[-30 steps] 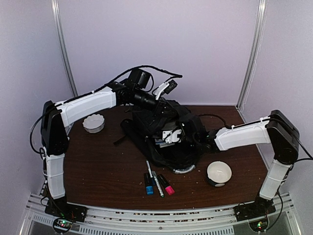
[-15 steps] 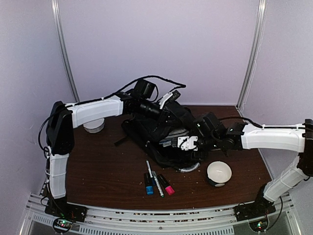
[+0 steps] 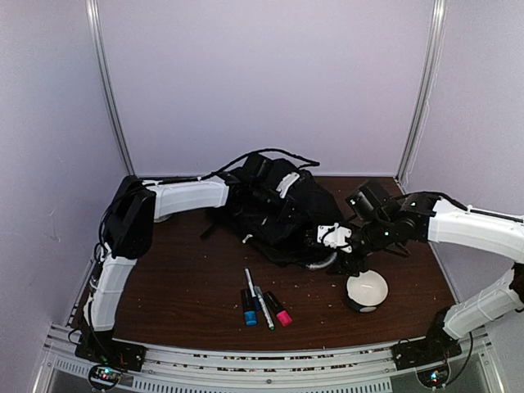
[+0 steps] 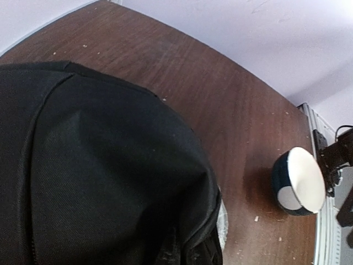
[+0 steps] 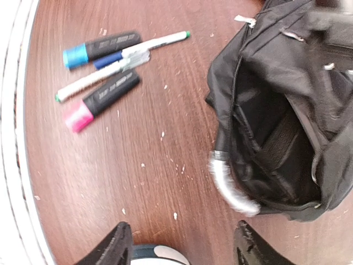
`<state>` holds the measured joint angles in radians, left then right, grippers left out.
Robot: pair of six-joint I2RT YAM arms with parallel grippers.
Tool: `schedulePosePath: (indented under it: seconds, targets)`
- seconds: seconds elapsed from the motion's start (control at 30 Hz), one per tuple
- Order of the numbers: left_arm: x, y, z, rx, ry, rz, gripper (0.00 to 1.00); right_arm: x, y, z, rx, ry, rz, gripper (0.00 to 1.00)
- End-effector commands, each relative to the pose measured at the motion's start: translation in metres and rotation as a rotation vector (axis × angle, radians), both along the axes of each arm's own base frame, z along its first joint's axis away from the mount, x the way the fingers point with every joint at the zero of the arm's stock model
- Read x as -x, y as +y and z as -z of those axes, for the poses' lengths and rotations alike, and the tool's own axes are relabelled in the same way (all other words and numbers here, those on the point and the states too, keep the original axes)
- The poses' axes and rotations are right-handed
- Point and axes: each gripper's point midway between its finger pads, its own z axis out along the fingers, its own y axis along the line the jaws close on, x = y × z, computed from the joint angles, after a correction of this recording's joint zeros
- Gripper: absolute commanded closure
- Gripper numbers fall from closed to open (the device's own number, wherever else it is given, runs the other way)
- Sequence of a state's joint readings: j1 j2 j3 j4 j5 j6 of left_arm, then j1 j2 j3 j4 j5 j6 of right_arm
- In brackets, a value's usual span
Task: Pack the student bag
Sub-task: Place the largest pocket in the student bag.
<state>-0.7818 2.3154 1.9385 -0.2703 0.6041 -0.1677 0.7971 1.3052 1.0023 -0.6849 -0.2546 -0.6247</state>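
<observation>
The student bag point(image 3: 274, 219) lies at the table's middle, black and slumped, with its grey-trimmed handle point(image 3: 321, 264) at the near right. My left gripper point(image 3: 284, 186) rests on the bag's top; in the left wrist view its fingers are hidden and black fabric point(image 4: 110, 165) bunches toward them. The right wrist view shows the bag's mouth point(image 5: 276, 149) gaping and the handle point(image 5: 229, 185) beside it. My right gripper point(image 5: 182, 248) hangs open over bare table, just right of the bag, with nothing between its fingers. It shows in the top view as well point(image 3: 345, 255).
A white-and-navy bowl point(image 3: 366, 289) sits just under the right gripper point(image 5: 160, 256) and at the right of the left wrist view point(image 4: 298, 179). A blue-capped marker point(image 3: 248, 315), a pink-capped marker point(image 3: 281, 316) and two white pens point(image 3: 258, 293) lie near the front edge.
My right gripper has drawn back out of the bag to the right, above the bowl. My left arm has swung right and lower, and the bag has sunk flatter.
</observation>
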Motion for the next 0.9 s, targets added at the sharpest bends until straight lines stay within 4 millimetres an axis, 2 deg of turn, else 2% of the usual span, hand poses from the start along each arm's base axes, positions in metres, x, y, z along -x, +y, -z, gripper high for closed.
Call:
schedulePosePath:
  seconds: [0.0,0.07,0.13,0.27,0.4,0.5,0.6,0.67,0.8,0.87]
  targets:
    - [-0.054,0.014,0.023,-0.034,-0.018,-0.182,0.94,-0.011,0.007,-0.014,-0.151,0.142,0.117,0.41]
    - [-0.053,0.014,0.007,-0.005,-0.027,-0.177,0.81,-0.022,0.01,-0.014,-0.204,0.197,0.157,0.46]
    - [-0.049,0.018,-0.026,0.027,-0.069,-0.18,0.67,-0.034,0.011,-0.012,-0.231,0.24,0.188,0.47]
    - [-0.037,0.05,-0.076,0.023,-0.17,-0.241,0.49,-0.05,0.015,-0.012,-0.242,0.289,0.232,0.49]
    - [-0.015,0.094,-0.083,-0.029,-0.203,-0.329,0.45,-0.066,0.02,-0.013,-0.285,0.344,0.283,0.49]
    - [0.004,0.124,-0.076,-0.051,-0.208,-0.378,0.43,-0.075,0.022,-0.014,-0.314,0.36,0.302,0.49]
    - [0.026,0.139,-0.051,-0.058,-0.18,-0.362,0.38,-0.078,0.021,-0.013,-0.32,0.346,0.304,0.49]
    - [0.031,0.152,-0.034,-0.089,-0.155,-0.404,0.37,-0.082,0.016,-0.019,-0.316,0.312,0.312,0.49]
    - [0.036,0.176,0.002,-0.162,-0.134,-0.48,0.39,-0.107,-0.012,-0.042,-0.356,0.252,0.415,0.49]
    - [0.038,0.182,0.014,-0.171,-0.136,-0.492,0.42,-0.12,-0.03,-0.05,-0.386,0.257,0.485,0.48]
